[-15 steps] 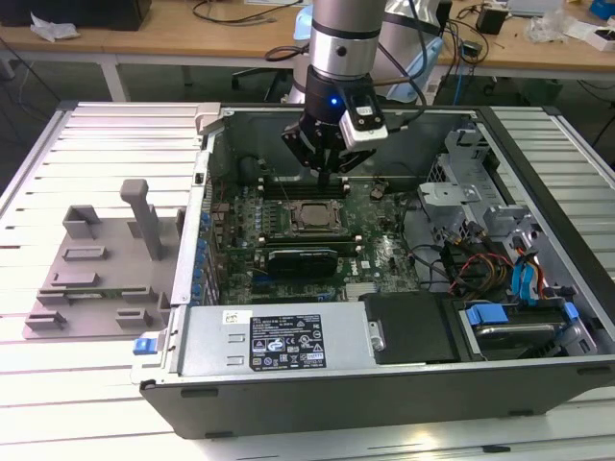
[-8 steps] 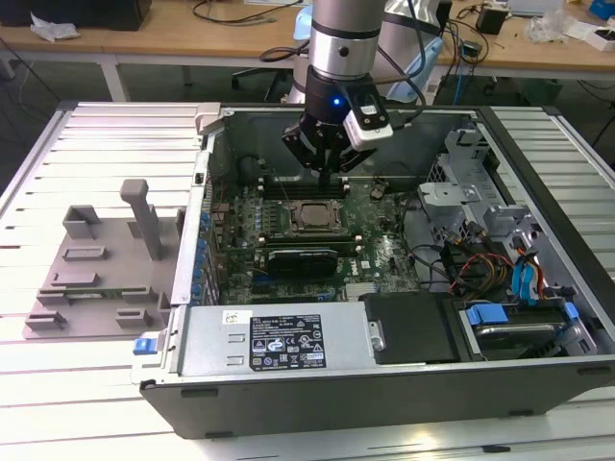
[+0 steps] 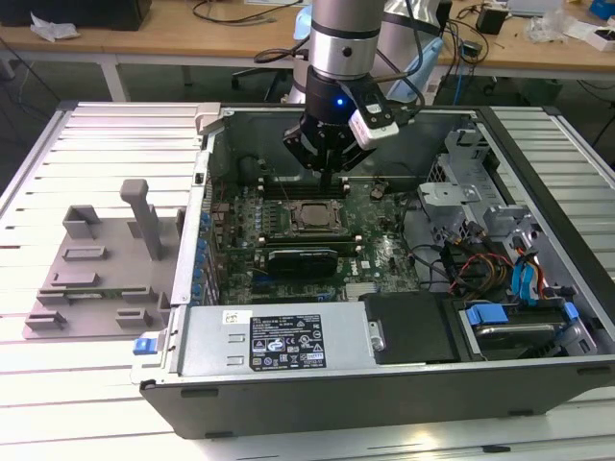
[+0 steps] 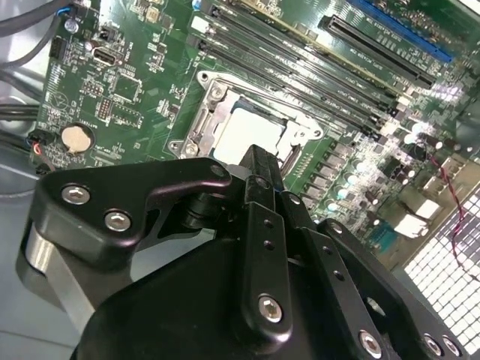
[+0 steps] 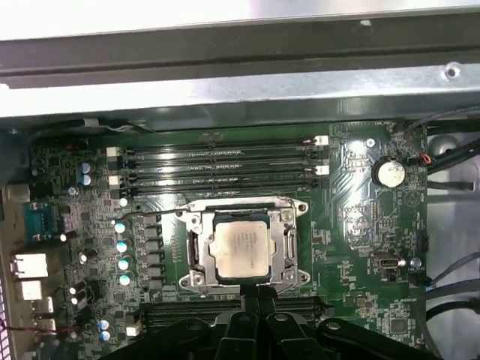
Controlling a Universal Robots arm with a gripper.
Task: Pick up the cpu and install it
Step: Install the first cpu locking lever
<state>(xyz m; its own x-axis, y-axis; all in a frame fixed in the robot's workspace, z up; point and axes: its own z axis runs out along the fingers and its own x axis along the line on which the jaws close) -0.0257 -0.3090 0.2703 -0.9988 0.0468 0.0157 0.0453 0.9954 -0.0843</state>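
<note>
- Your pale slatted metal surface (image 3: 96, 134) carries an open grey computer case (image 3: 288, 403).
- The small square silvery cpu (image 5: 241, 250) sits inside the metal socket frame (image 5: 289, 241) on the green motherboard (image 5: 360, 225).
- Your black claw (image 5: 259, 300) hangs near it, pinched narrow and holding nothing.

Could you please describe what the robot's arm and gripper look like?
The arm is a silver-grey cylinder with a black band. Its black wrist carries a small blue light and a white box, with dark cables beside it. The gripper is black, with angular linkage bars, silver screw heads and slim black jaws.
</note>
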